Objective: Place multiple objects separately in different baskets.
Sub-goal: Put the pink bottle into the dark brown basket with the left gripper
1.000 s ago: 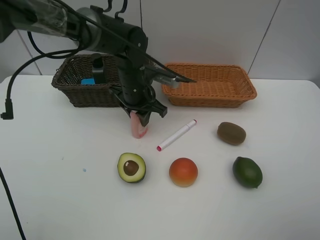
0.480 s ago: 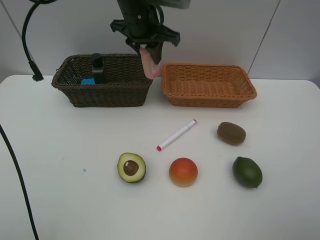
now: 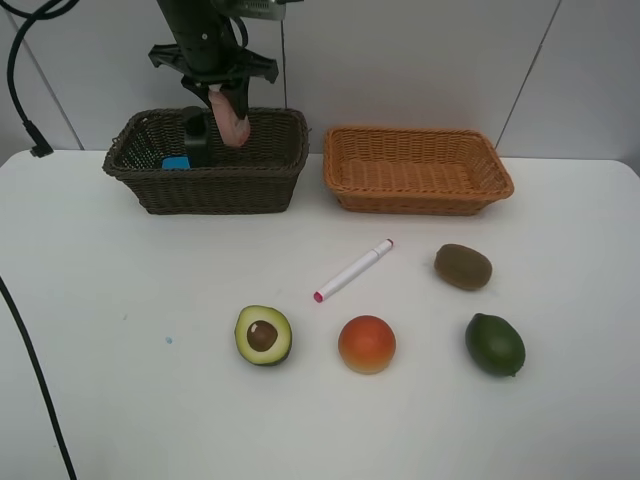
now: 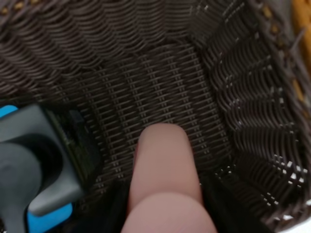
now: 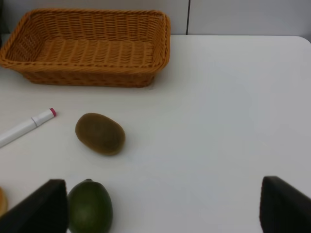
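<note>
We see a white counter spreading wide below the left gripper, its surface matte and plain. Behind the gripper rises a pale wall, cut by a vertical seam close to the gripper and a slanted seam well off to its far side. A tiny blue speck marks the counter, well apart from the gripper. A black cable loops down to the gripper's outer side.
</note>
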`<state>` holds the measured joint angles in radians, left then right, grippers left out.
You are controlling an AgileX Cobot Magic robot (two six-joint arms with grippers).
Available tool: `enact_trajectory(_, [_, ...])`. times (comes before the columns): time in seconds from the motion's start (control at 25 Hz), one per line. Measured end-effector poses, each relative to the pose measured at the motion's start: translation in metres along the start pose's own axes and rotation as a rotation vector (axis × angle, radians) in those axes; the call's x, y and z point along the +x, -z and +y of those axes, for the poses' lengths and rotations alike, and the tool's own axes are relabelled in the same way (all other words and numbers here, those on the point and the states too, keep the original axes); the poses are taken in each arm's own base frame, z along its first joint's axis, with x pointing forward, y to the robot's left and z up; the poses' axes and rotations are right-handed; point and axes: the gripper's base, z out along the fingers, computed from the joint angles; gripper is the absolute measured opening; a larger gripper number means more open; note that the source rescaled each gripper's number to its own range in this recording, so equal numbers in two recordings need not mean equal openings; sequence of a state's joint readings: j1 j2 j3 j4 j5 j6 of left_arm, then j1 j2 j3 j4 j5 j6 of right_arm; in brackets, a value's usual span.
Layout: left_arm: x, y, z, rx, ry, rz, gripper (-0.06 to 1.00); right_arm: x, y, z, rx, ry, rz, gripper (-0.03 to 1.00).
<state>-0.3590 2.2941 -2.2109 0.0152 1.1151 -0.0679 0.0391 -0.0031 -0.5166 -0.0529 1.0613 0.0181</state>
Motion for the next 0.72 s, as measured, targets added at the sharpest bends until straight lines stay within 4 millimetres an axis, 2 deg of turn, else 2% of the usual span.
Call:
enact_trajectory(0.04, [0.0,-0.006,0.0,0.0,-0.006,0.002,0.28,0.0,0.0,0.0,0.0,0.0,0.0,1.0])
enact_trajectory(0.08, [0.0,-0.011,0.0,0.003,-0.013,-0.001,0.35,0.0,0.0,0.0,0.0,0.0,0.0,1.0])
enact_trajectory(0.12, [0.0,-0.014,-0.001,0.004,-0.018,-0.006,0.44,0.0,0.0,0.0,0.0,0.0,0.0,1.0])
enact_trajectory(0.2, [0.001,-0.02,-0.002,0.005,-0.021,-0.006,0.7,0.0,0.0,0.0,0.0,0.0,0.0,1.0])
enact_trajectory(0.28, [0.002,-0.024,-0.003,0.007,-0.018,0.002,0.85,0.0,0.0,0.0,0.0,0.0,0.0,1.0])
enact_trajectory(0.36, [0.003,-0.025,-0.004,0.007,-0.015,0.014,0.91,0.0,0.0,0.0,0.0,0.0,0.0,1.0])
enact_trajectory(0.48, [0.004,-0.024,-0.005,0.007,-0.01,0.027,0.92,0.0,0.0,0.0,0.0,0.0,0.0,1.0])
enact_trajectory(0.72, [-0.005,0.007,-0.012,0.088,0.029,0.027,0.93,0.0,0.0,0.0,0.0,0.0,0.0,1.0])
